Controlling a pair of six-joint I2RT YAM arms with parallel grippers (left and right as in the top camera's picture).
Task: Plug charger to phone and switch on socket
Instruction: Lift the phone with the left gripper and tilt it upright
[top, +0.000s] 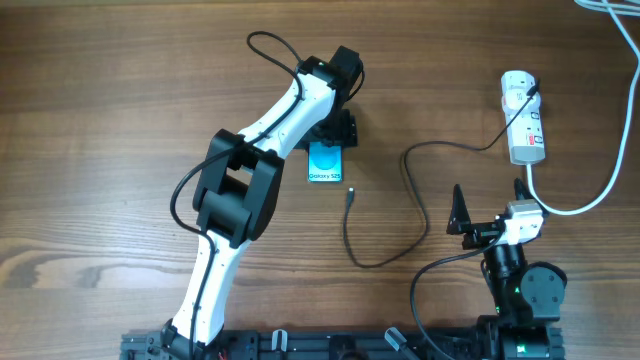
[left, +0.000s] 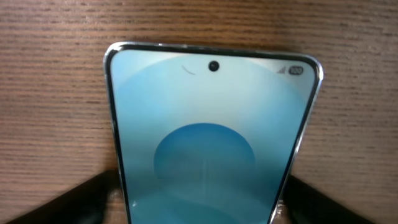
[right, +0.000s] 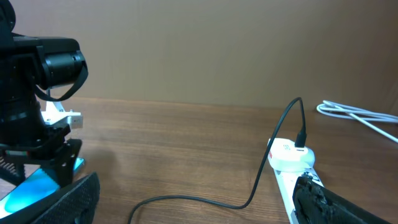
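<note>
The left gripper (top: 332, 138) straddles the phone (top: 325, 163), open around its two long edges near the table's centre, screen up (turquoise, lit). The charger (top: 346, 230) loops across the wood, its plug tip (top: 349, 197) lying loose just off the phone's 5 o'clock corner, not touching it. The cable's other end sits in the socket (top: 524, 125), far out at the phone's 3 o'clock. The right gripper (right: 193, 186) hangs at the socket's 7 o'clock, fingers spread wide and holding nothing.
</note>
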